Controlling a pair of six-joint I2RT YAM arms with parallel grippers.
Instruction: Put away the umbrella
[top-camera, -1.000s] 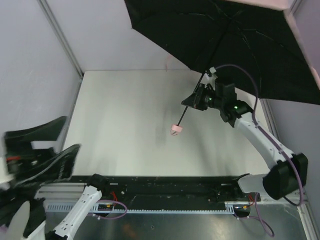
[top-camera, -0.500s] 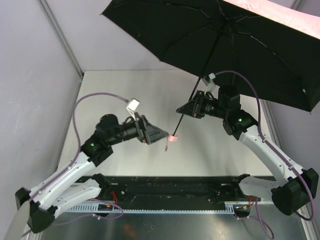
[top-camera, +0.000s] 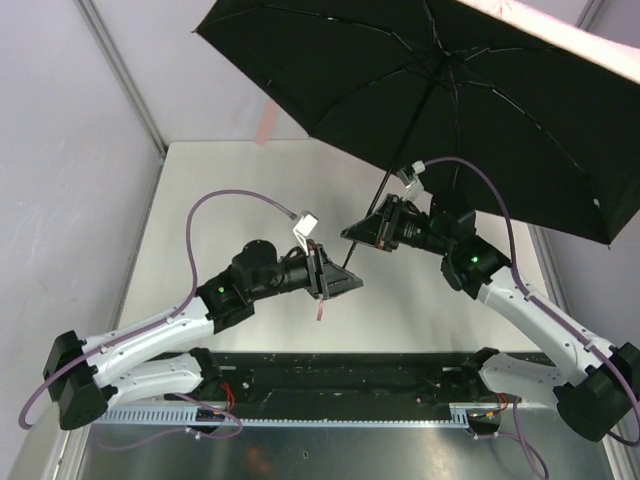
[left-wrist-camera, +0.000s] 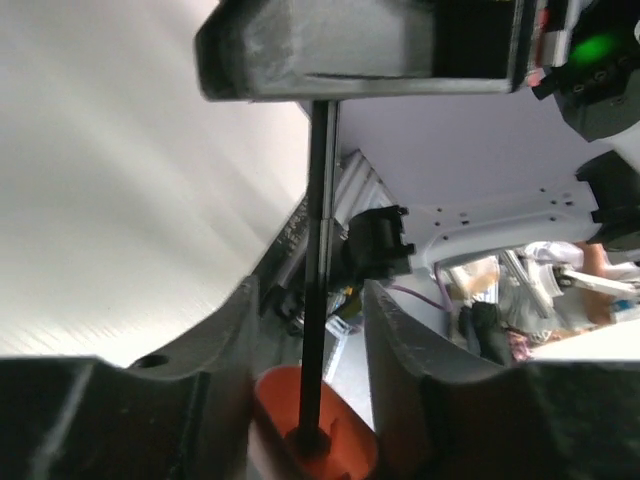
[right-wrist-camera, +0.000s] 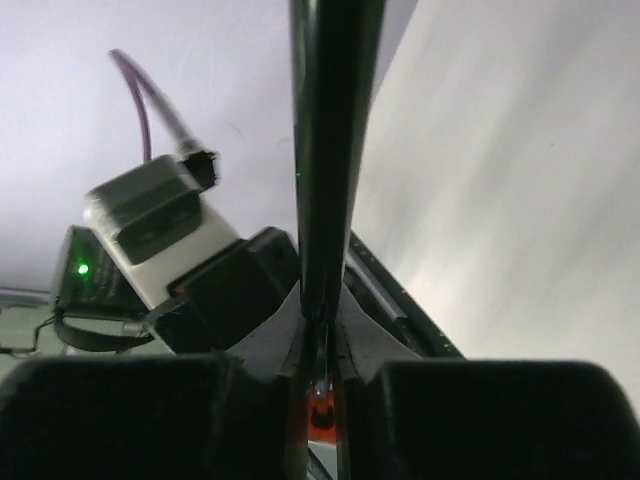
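Observation:
The umbrella (top-camera: 450, 100) is open, its dark underside spread over the back right of the table, with a strip of pink outer fabric at the top right. Its black shaft (top-camera: 400, 165) slants down to the left. My right gripper (top-camera: 352, 234) is shut on that shaft (right-wrist-camera: 330, 150), and in the right wrist view the right gripper (right-wrist-camera: 322, 310) has its pads pressed against it. My left gripper (top-camera: 350, 283) meets the shaft's low end. In the left wrist view the left gripper (left-wrist-camera: 312, 295) has the pink handle (left-wrist-camera: 300, 415) filling the gap between its jaws. The pink strap (top-camera: 320, 305) hangs below.
The white table (top-camera: 250, 200) lies under both arms, between grey walls with a metal post (top-camera: 120, 70) at the left. A black rail (top-camera: 330, 365) runs along the near edge. The canopy overhangs the right arm (top-camera: 520, 300).
My left arm has swung in from the far left to the handle, and its jaws have narrowed round it. The right gripper and the umbrella have shifted a little to the left.

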